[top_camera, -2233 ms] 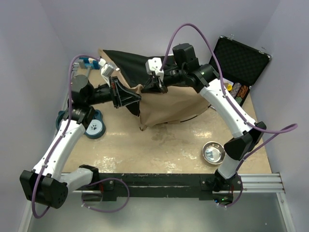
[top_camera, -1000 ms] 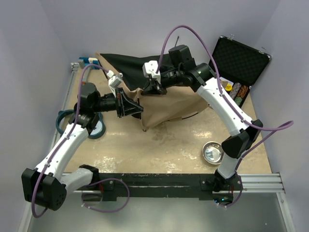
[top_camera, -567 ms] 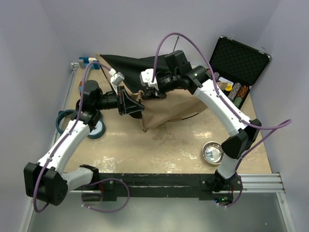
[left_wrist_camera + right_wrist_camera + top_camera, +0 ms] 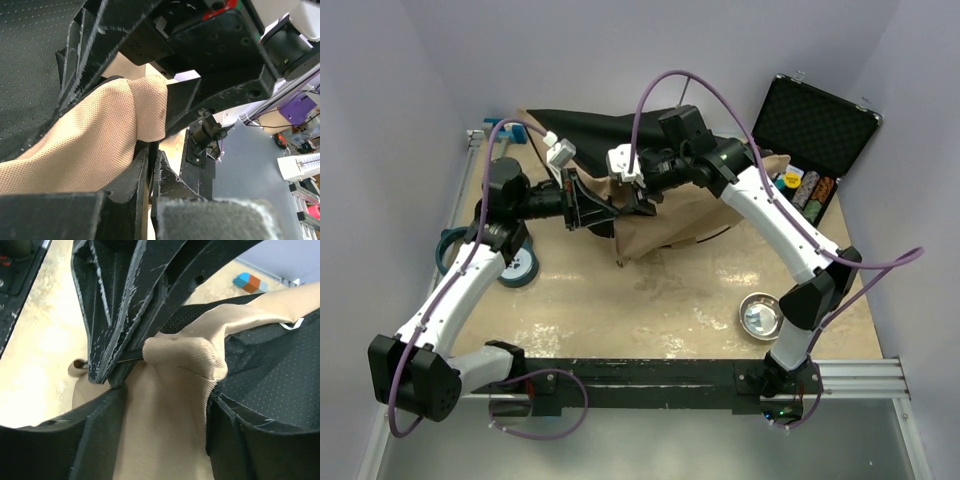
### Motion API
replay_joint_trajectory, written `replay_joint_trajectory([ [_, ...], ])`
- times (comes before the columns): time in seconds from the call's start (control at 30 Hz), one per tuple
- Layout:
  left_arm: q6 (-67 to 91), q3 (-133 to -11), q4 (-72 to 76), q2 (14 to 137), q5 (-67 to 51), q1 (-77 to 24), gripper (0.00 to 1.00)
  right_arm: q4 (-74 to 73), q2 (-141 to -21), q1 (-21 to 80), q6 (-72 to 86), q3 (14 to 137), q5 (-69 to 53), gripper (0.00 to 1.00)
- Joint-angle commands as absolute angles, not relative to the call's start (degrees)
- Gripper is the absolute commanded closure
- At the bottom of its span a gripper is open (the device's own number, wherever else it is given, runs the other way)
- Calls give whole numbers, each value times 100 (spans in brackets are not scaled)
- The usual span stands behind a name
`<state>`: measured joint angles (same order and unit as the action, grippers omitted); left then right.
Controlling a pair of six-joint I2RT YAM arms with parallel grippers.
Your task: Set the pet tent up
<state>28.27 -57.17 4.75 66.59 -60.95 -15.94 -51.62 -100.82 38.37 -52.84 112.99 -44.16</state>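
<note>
Blue paw-print dish [image 4: 517, 266]: on the counter [image 4: 650, 320] beside my left arm, apart from the tent and not involved.
Left gripper [image 4: 592, 208]: closed tight on a folded corner of tan fabric. The fold comes out at its tips, toward the other arm.
Pet tent [image 4: 692, 212]: collapsed on the far half of the counter, its pinched corner lifted at left-centre where my two arms meet.
Right gripper [image 4: 165, 435]: jaws spread, straddling the same tan corner without clamping it, almost tip to tip with the left gripper.
Metal bowl [image 4: 760, 315]: near right, well apart from the tent.
Step in hand: I judge this a regrasp at the corner, with the left holding while the right takes a new bite.
Doing it well: I would keep the left pinch firm and close the right lower on the fold, catching tan cloth and lining together, clear of the left tips. Then I would draw the arms apart slowly so the cloth spreads and does not slip.
Long axis: left to right across the far counter, with the black lining [image 4: 582, 127] exposed at far left and the tan panel running toward the black case [image 4: 817, 125].
Facing: I see no opening. A thin dark curve along the near right edge may be trim or pole, so I cannot tell which way the entrance points.
</note>
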Motion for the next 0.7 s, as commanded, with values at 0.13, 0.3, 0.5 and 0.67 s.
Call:
replay_joint_trajectory([
  [0.13,3050,-6020,501,6741,-5687,-1600,100,-3623,-8940,3516,-3579,10917,-4219,27],
  [0.3,2936,-5898,668,6671,-5687,-1608,100,-2760,-8236,3516,-2550,10380,-4052,18],
  [0.5,2672,-5713,896,6644,-5599,-1819,100,-2234,-7954,3516,-1556,10222,-4166,16],
  [0.67,1953,-5774,599,6636,-5309,-2442,100,-2144,-8191,3516,-1143,10371,-4447,20],
])
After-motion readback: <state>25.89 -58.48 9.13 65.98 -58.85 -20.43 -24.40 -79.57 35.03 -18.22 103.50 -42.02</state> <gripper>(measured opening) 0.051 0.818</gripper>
